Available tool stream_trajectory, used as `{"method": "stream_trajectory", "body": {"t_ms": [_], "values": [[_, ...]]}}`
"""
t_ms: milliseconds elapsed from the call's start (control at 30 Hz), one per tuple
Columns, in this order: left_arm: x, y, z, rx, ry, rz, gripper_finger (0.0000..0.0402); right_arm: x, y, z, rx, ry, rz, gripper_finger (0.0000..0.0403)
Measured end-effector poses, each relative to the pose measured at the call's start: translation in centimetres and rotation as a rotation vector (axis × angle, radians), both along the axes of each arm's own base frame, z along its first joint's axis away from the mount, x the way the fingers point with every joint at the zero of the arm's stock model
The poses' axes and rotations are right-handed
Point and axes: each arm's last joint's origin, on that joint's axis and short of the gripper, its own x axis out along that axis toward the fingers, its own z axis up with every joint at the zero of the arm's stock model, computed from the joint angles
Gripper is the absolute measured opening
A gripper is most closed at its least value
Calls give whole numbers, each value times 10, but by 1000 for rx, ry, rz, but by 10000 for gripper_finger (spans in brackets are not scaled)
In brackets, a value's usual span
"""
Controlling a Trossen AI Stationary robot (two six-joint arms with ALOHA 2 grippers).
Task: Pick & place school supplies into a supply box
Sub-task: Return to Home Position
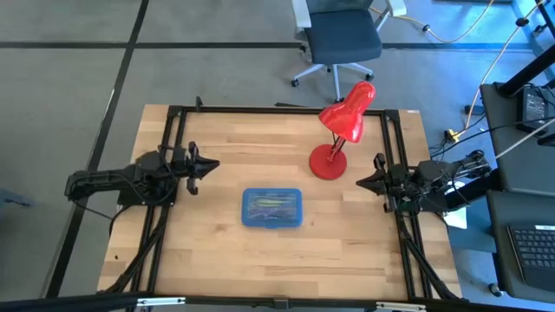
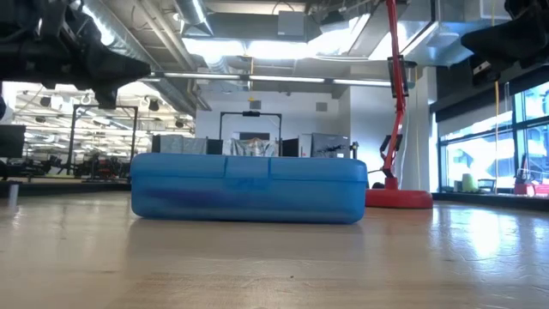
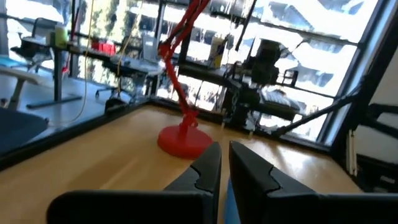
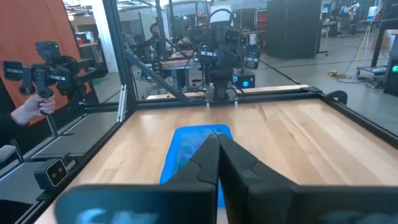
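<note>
Supply box (image 1: 271, 209) lay flat mid-table (image 1: 217, 260), lid closed, pencils (image 1: 270, 204) dimly visible through it. Left gripper (image 1: 214, 165) hung off the box's left side, fingers almost touching, empty. Right gripper (image 1: 360, 183) hung opposite, fingers pressed together, empty. Red lamp (image 1: 330, 161) stood beyond, apart.

Supply box (image 1: 271, 209) lies at the centre of the table (image 1: 217, 260), the lamp (image 1: 329, 162) behind it toward the right edge, left pincer (image 1: 212, 165) and right pincer (image 1: 362, 182) at opposite side edges.
</note>
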Motion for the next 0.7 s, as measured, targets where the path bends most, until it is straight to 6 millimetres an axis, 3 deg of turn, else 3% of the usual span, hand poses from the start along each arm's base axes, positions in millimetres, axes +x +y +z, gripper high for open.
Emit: {"method": "stream_trajectory", "body": {"t_ms": [233, 567, 700], "values": [[0, 2, -2, -4, 21, 17, 24, 2, 1, -2, 9, -26, 0, 8], [0, 2, -3, 17, 36, 33, 26, 12, 4, -34, 18, -56, 6, 8], [0, 2, -3, 28, 38, 33, 24, 12, 4, -33, 13, -67, 7, 8]]}}
